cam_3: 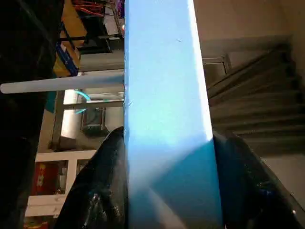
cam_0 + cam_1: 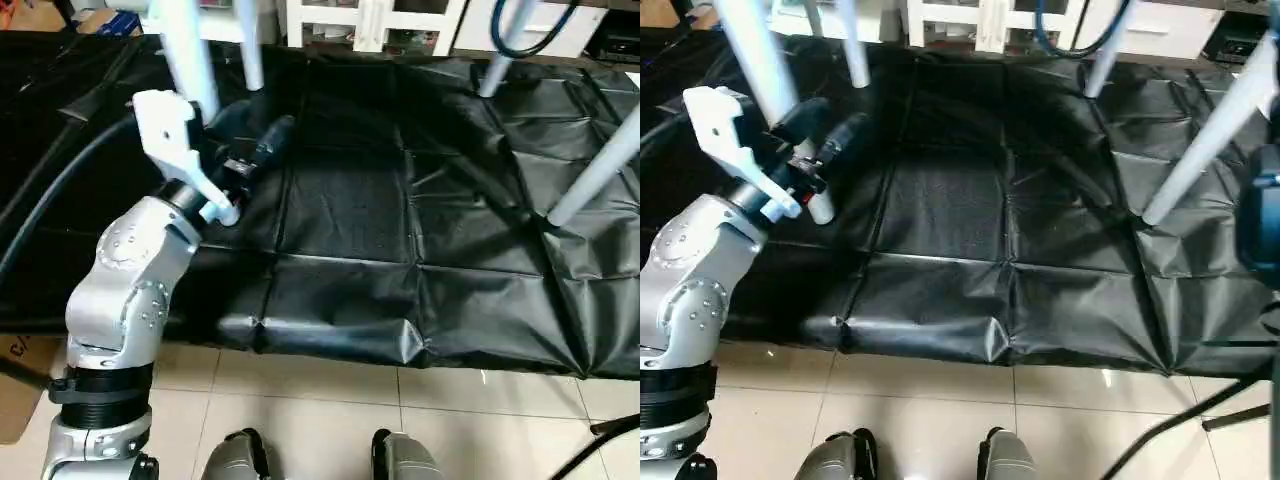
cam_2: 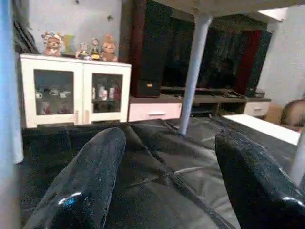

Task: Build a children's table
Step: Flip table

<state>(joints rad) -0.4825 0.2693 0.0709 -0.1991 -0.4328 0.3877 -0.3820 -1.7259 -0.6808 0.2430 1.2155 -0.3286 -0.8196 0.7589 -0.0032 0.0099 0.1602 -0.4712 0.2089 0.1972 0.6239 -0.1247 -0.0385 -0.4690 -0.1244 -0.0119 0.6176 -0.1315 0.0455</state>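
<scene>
Left eye view: a creased black sheet [image 2: 380,250] covers a raised work surface, its near edge above pale tiles [image 2: 330,400]. The table's white legs [image 2: 600,160] stand on it, spaced around a bare middle. The left gripper [image 2: 255,150] hovers spread near one leg; the right gripper [image 1: 167,181] pinches the table's edge [image 1: 164,95]. A white cabinet [image 3: 71,90] lines the wall.

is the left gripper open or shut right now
Open. In the left wrist view the left gripper has its two black fingers spread wide apart, with only the black sheet visible between them, nothing held.
</scene>
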